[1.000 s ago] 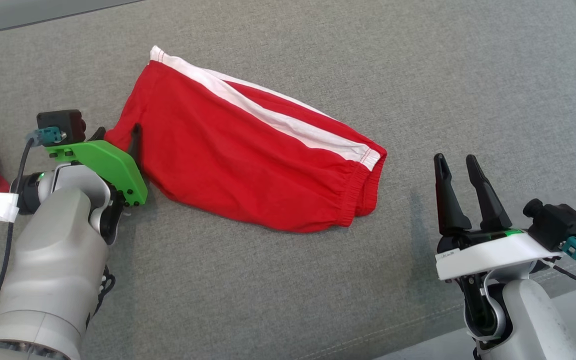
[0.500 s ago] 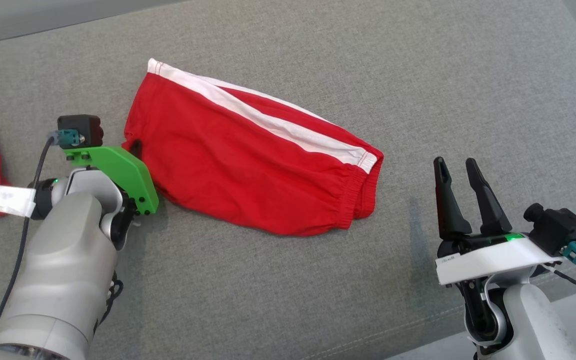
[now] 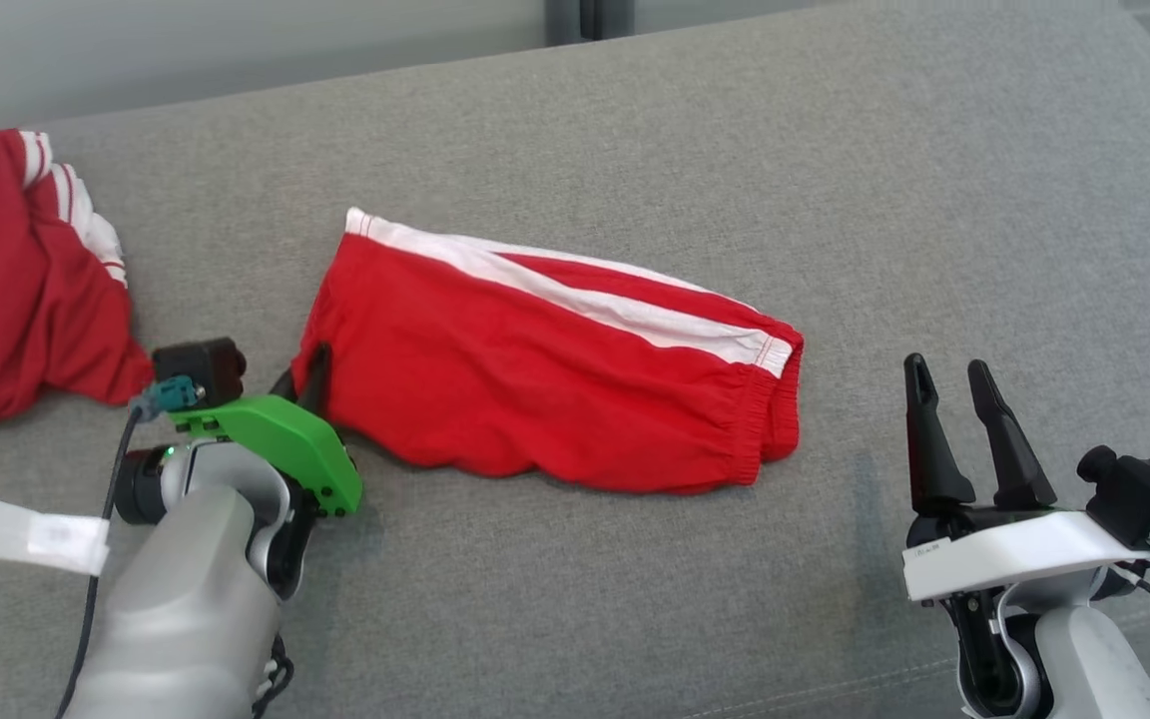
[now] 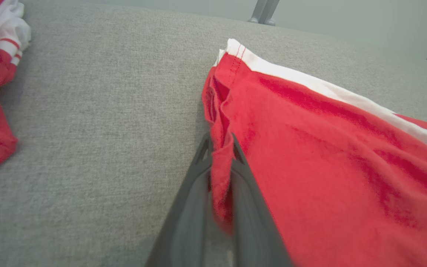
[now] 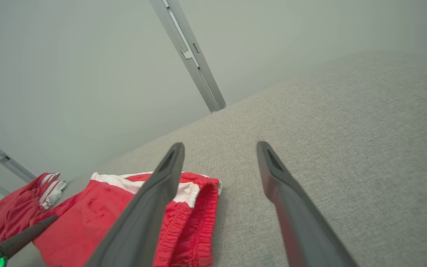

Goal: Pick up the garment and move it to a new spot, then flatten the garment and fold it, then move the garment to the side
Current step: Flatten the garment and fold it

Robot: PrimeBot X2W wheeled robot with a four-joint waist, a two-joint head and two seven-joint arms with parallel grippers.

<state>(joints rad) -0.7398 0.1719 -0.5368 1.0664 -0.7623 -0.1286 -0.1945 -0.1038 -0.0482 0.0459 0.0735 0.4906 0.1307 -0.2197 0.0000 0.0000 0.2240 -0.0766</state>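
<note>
At the far left a crumpled red-and-white garment (image 3: 21, 290) lies bunched on the grey upholstered cushion (image 3: 884, 170), well apart from everything else. Just right of it and nearer, the left gripper (image 3: 303, 371) reaches out from under its green bracket (image 3: 276, 439), its two dark fingers (image 4: 195, 185) pressed together on the left edge of the red shorts (image 3: 555, 389). The left wrist view shows a fold of red cloth pinched between them near the leg hem. The shorts lie in the middle of the cushion, flat and doubled over, running from left to right. A white stripe (image 3: 575, 300) runs along their far edge, and the gathered elastic waistband (image 3: 765, 429) forms their right end. To the right of the waistband, across a strip of bare cushion, the right gripper (image 3: 949, 374) hangs with its fingers pointing away, spread apart and holding nothing. In the right wrist view the waistband shows partly behind its left finger (image 5: 154, 200), and a pale metal post (image 5: 189, 55) rises against the wall beyond the cushion's far edge.
</note>
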